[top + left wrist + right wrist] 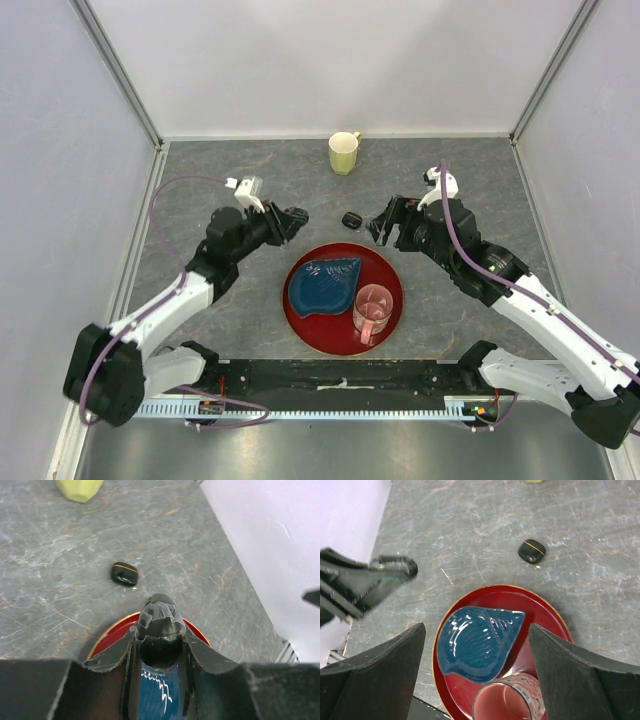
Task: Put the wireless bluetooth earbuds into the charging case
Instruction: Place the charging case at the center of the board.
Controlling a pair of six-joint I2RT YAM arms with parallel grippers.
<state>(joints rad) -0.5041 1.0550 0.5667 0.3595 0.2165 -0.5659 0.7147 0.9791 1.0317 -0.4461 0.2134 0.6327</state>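
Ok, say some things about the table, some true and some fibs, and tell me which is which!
1. The yellow cup stands on the red plate. False: it stands on the table, far beyond the plate.
2. The blue dish lies on the plate. True.
3. The right gripper is shut. False: its jaws are wide open and hold nothing.
4. The left gripper is shut on a black case. True.
5. A loose case lies on the table. True.
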